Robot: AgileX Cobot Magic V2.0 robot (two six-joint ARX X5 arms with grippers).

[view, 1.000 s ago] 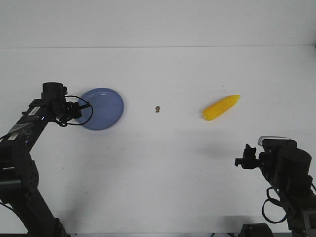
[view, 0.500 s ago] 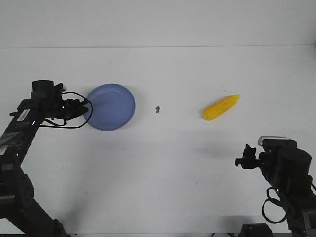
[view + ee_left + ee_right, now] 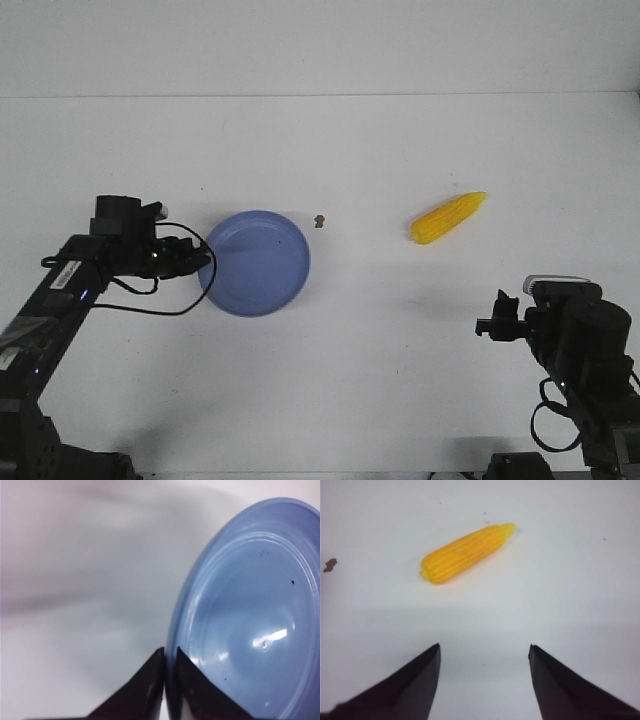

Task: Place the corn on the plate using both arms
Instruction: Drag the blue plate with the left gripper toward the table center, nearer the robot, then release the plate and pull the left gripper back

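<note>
Front view: left tool [image 3: 205,263] is clamped on the near-left rim of the round, shallow periwinkle-blue plate [image 3: 256,262], and since 1 s ago the plate has travelled w/ that arm toward the tabletop [image 3: 330,380] centre, so it now sits much closer to the bright yellow tapered corn cob [image 3: 448,217]. Cob hasn't moved; lies on the right side, well apart from the plate, pointed tip aimed right and away. Right tool [image 3: 487,327] hasn't shifted either, parked near the front-right corner, short of the cob. Likely meaning: plate is being staged mid-table so the right arm has a short carry; the cob pick isn't begun. A small brown speck [image 3: 319,220] lies btw plate and cob; can't tell what it is.

Left wrist view: tool fingers [image 3: 150,680] pinch together on the plate rim; far edge of the plate is cut off by the frame.

Right wrist view: fingers [image 3: 410,680] stand wide apart, empty, cob ahead of them. Fingertips only partly in frame.
</note>
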